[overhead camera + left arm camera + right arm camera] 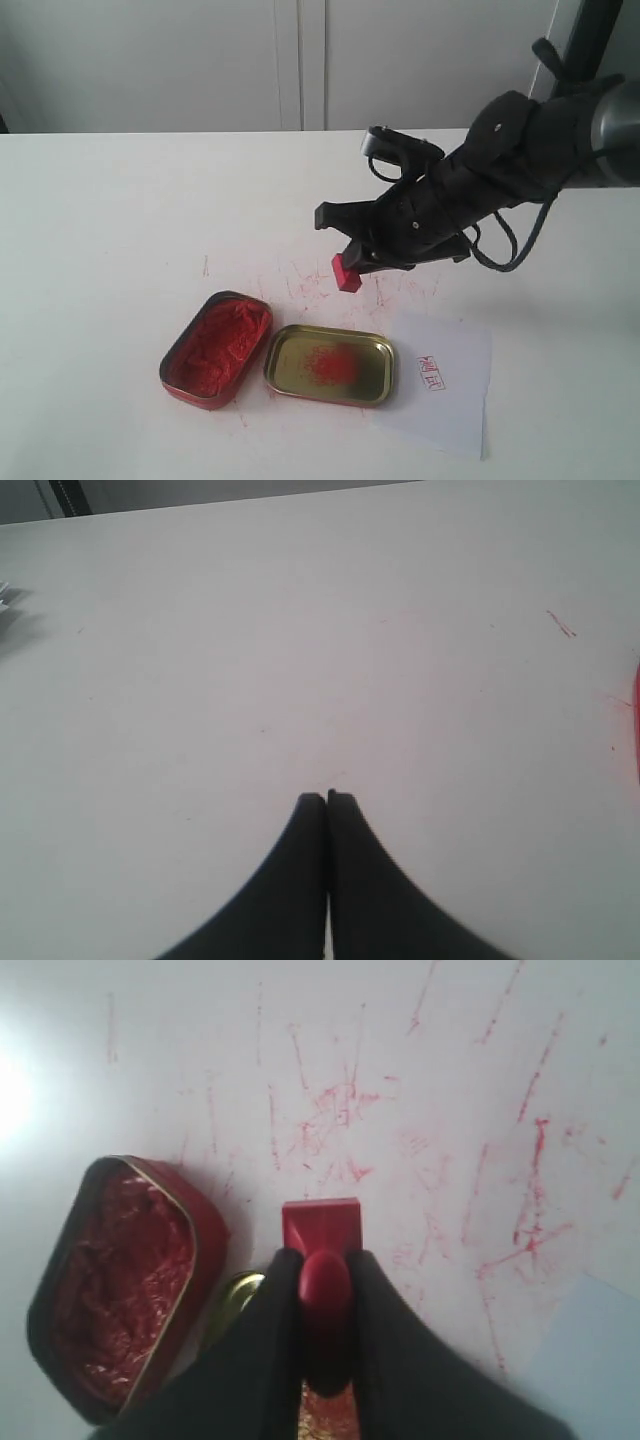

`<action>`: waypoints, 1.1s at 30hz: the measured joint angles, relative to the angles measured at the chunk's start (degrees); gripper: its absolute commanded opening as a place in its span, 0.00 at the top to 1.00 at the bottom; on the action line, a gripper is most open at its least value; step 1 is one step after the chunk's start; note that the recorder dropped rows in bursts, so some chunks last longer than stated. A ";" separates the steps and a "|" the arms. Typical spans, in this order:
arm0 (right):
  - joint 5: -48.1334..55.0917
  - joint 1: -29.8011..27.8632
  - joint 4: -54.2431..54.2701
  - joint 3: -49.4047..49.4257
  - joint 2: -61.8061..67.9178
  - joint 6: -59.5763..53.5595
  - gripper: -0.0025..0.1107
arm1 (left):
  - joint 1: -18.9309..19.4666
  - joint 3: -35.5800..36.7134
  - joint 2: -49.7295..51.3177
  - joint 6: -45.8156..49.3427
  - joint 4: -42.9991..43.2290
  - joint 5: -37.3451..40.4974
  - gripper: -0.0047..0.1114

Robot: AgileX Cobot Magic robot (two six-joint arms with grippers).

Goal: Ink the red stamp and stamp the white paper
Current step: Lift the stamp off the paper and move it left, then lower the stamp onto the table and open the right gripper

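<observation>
Far left: left claw [327,798], fingers pressed together, nothing between them, bare table [300,630] beneath. Open red ink tin [216,348] sits down-left of the right claw [352,260], with the gold lid [330,364] just beside it, almost under the claw. Right claw clamped on the red stamp [347,272], over red-scratched tabletop. The white paper [440,385] lies down-right of the claw, apart from the stamp, one red imprint [431,372] showing.
</observation>
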 measured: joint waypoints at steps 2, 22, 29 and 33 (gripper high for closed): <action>1.67 -1.22 5.66 0.02 0.69 -4.94 0.98 | 0.00 0.00 0.00 0.00 0.00 0.00 0.96; 10.37 -4.24 46.07 -0.26 11.99 -34.45 0.98 | 0.00 0.00 0.00 0.00 0.00 0.00 0.96; 5.28 -3.34 46.58 -0.26 11.99 -26.42 0.98 | 0.00 0.00 0.00 0.00 0.00 0.00 0.96; 0.09 -0.73 46.82 -0.26 11.99 -22.18 0.98 | 0.00 0.00 0.00 0.00 0.00 0.00 0.96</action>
